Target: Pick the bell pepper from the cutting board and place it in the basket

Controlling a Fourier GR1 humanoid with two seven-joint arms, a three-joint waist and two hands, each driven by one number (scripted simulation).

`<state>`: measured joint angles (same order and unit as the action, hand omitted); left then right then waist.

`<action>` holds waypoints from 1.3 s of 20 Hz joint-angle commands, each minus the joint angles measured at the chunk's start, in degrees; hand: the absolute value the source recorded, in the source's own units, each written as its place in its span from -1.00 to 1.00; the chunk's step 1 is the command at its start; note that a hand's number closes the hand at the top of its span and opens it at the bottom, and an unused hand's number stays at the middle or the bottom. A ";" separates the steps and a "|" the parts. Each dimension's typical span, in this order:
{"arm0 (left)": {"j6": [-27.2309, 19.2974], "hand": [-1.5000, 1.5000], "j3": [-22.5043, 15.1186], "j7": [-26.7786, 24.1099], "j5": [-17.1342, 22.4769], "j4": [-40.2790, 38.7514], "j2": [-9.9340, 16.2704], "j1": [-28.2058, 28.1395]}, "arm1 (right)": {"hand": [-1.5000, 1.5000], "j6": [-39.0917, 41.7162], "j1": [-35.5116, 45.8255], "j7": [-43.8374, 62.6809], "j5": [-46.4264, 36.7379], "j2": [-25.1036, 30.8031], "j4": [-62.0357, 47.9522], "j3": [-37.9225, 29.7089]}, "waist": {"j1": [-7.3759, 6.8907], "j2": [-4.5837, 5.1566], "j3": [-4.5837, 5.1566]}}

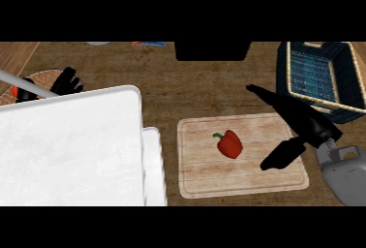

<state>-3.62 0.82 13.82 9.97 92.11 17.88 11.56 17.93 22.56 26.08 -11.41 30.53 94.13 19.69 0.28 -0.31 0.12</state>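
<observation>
1. Right hand (304, 123) sits at 3 o'clock over the right edge of the cutting board (243, 181), fingers straight and spread, thumb pointing down toward 7 o'clock; holds nothing.
2. Bell pepper (229, 144) is red with a green stem, lying near the middle of the cutting board, clear of the right hand, which is at its 3 o'clock.
3. Basket (352, 92) is dark blue with a pale rim, at 1 o'clock from the board, on the bench (207, 87); nothing seen inside.
4. Left hand (63, 83) shows at 10 o'clock, fingers up and open, partly behind a big white block (68, 150) that covers the left side.
5. A round woven mat (39, 77) with something orange on it sits beside the left hand.
6. A black object (212, 50) sits at 12 o'clock by the far edge.
</observation>
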 commanded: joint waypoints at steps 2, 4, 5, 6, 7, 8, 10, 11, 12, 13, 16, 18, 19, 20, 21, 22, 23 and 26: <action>-5.65 0.00 0.89 -2.43 -6.46 -5.37 -0.67 -0.65 | -1.00 -2.86 -1.89 -6.07 -4.46 -3.12 -4.13 1.53 | -0.44 0.55 -0.14; -7.25 0.00 -2.26 -2.51 -8.70 -3.60 -2.52 -2.20 | -1.00 -4.85 -3.00 -9.50 -6.87 -3.34 -5.51 1.39 | -0.46 0.50 -0.16; -5.81 0.00 1.34 -4.21 -6.19 -5.92 -0.67 -1.39 | -1.00 -5.65 -6.05 -6.41 -7.56 -4.74 0.06 3.70 | 0.08 0.36 -0.11; -3.92 0.00 2.92 -1.40 -3.97 -5.12 1.59 -0.14 | -1.00 -6.04 -6.94 -11.97 -7.79 -2.28 -2.76 0.97 | -0.05 0.40 -0.14; -3.99 0.00 1.60 -3.47 -4.77 -3.23 0.58 -3.85 | -1.00 -6.43 -3.13 -8.91 -8.07 -5.03 -4.79 0.74 | -0.70 0.40 -0.12; -3.81 0.00 1.26 -2.28 -4.55 -1.10 0.80 -5.02 | -1.00 -7.01 -4.88 -10.87 -9.62 -4.94 -4.98 1.82 | -0.75 0.34 -0.14; -6.69 0.00 -0.30 -3.51 -7.10 -3.31 -1.52 -3.75 | -1.00 -7.46 -6.62 -13.59 -10.22 -3.56 -4.72 1.01 | -0.25 0.36 -0.14; -3.92 0.00 2.61 -3.72 -4.24 -4.25 1.01 -3.19 | -1.00 -8.39 -6.18 -12.59 -10.80 -5.27 -4.45 1.22 | -0.36 0.36 -0.12; -6.50 0.00 0.00 -2.88 -6.18 -3.17 -1.62 -3.64 | -1.00 -7.68 -6.68 -12.71 -11.19 -5.11 -3.56 1.72 | -0.28 0.31 -0.12; -4.78 0.00 1.67 -2.83 -4.93 -7.83 -0.26 1.39 | -1.00 -8.77 -7.42 -15.07 -12.22 -5.63 -5.56 1.58 | 0.01 0.44 -0.12; -5.48 0.00 0.77 -0.96 -5.64 -4.30 0.37 -0.65 | -1.00 -9.56 -9.26 -16.10 -12.97 -7.15 -5.57 2.09 | -0.16 0.35 -0.13; -6.80 0.00 0.09 -1.04 -6.06 -0.94 -0.40 -3.51 | -1.00 -8.81 -6.87 -13.93 -13.74 -8.46 -6.09 2.12 | -0.57 0.29 -0.13; -6.02 0.00 0.34 -2.84 -5.76 -2.02 -0.45 -4.05 | -1.00 -10.78 -9.14 -16.09 -15.01 -8.91 -6.78 2.61 | -0.46 0.32 -0.13; -5.74 0.00 1.04 -2.52 -5.68 -7.48 -0.22 0.75 | -1.00 -9.45 -7.72 -16.23 -14.62 -9.10 -7.44 2.33 | -0.12 0.44 -0.12; -4.83 0.00 0.89 -7.94 -6.23 -8.25 -0.35 -3.09 | -1.00 -10.25 -8.82 -17.15 -13.84 -8.84 -6.87 1.46 | -0.09 0.47 -0.10; -4.70 0.00 1.06 -2.54 -4.76 -3.74 0.76 -1.56 | -1.00 -12.13 -7.60 -18.40 -16.06 -11.57 -12.62 2.43 | -0.65 0.44 -0.14; -7.67 0.00 -0.68 -0.58 -6.76 -1.48 -0.68 -2.61 | -1.00 -10.74 -8.50 -19.13 -15.00 -9.44 -10.88 1.01 | -0.52 0.34 -0.15; -3.77 0.00 1.23 -4.20 -3.95 -4.80 0.67 -3.73 | -1.00 -10.77 -8.24 -17.37 -16.79 -11.50 -10.39 2.19 | -0.35 0.32 -0.11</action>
<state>-6.40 0.35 13.13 9.50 91.16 17.69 11.85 7.25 15.52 8.90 -26.86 19.82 83.55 21.69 0.03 -0.43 -0.39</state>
